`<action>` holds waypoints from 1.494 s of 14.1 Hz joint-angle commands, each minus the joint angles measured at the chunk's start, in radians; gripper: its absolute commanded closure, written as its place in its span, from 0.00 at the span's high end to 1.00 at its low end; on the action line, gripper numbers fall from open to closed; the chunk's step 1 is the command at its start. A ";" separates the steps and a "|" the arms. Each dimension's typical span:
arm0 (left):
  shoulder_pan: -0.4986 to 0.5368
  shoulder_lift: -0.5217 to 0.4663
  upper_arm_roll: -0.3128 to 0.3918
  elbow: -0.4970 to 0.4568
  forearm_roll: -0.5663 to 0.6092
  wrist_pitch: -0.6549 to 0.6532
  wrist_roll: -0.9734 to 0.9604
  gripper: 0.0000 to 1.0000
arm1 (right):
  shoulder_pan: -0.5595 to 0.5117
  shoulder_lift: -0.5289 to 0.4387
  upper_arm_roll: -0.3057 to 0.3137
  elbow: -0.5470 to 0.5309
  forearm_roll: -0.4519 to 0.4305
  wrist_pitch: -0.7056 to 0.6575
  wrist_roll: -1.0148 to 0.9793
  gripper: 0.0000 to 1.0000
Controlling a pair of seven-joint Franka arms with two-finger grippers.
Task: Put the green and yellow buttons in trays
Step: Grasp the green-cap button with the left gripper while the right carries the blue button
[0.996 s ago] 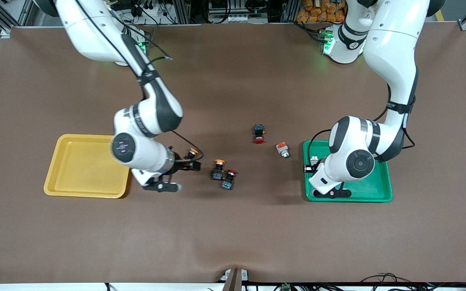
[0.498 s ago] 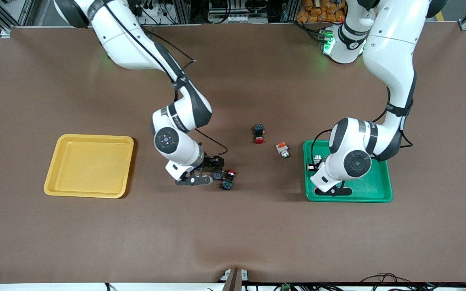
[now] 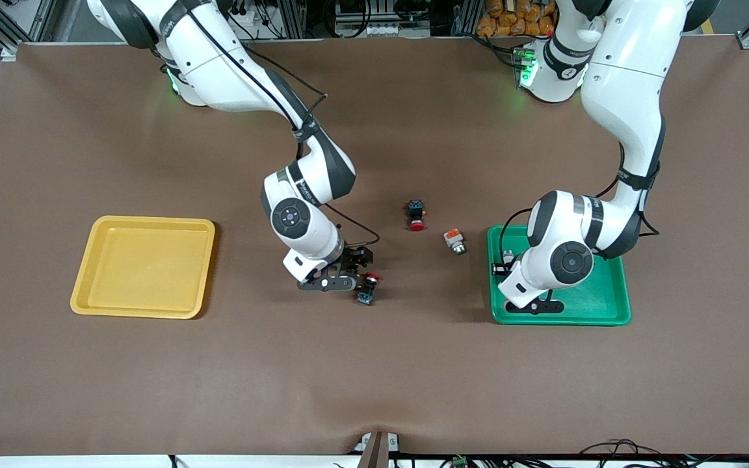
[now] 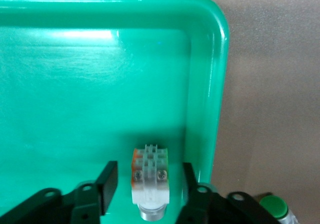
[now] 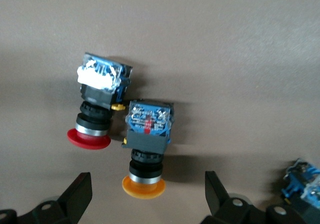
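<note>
Brown matting carries the yellow-capped switch, touching a red-capped switch; my right gripper hangs wide over it. Judged light, rigid, slippery-capped: grip the square body. My left gripper stands parted around the white switch in the green tray.

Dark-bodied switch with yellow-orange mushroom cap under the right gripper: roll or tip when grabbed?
Likely rigid: the dark-bodied switch with the yellow-orange mushroom cap looks like hard plastic. Lying on its side on a squarish body, it probably won't roll. The red-capped switch lies right beside it, so the open right gripper may nudge that on closing.
</note>
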 commanded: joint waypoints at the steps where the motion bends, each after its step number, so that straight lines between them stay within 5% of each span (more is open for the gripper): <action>1: 0.008 -0.036 -0.009 -0.004 0.020 -0.028 -0.022 1.00 | 0.026 0.030 -0.016 0.022 -0.046 0.006 0.058 1.00; 6: -0.019 -0.065 -0.017 -0.007 0.003 -0.041 -0.126 1.00 | 0.035 0.051 -0.015 0.024 -0.086 0.047 0.081 0.99; 8: -0.031 -0.070 -0.053 -0.012 0.003 -0.041 -0.242 1.00 | 0.037 0.059 -0.015 0.025 -0.088 0.055 0.081 0.90; 9: -0.031 -0.076 -0.073 -0.016 0.003 -0.041 -0.293 1.00 | 0.037 0.062 -0.015 0.025 -0.088 0.062 0.081 0.81; 13: -0.048 -0.094 -0.103 -0.073 0.003 -0.033 -0.367 1.00 | 0.037 0.060 -0.015 0.027 -0.086 0.067 0.092 0.00; 17: -0.108 -0.117 -0.106 -0.157 0.005 0.043 -0.451 1.00 | 0.006 0.010 -0.027 0.019 -0.085 0.049 0.089 0.00; 21: -0.142 -0.105 -0.106 -0.163 0.012 0.065 -0.490 1.00 | -0.050 -0.123 -0.083 0.011 -0.085 -0.117 0.092 0.00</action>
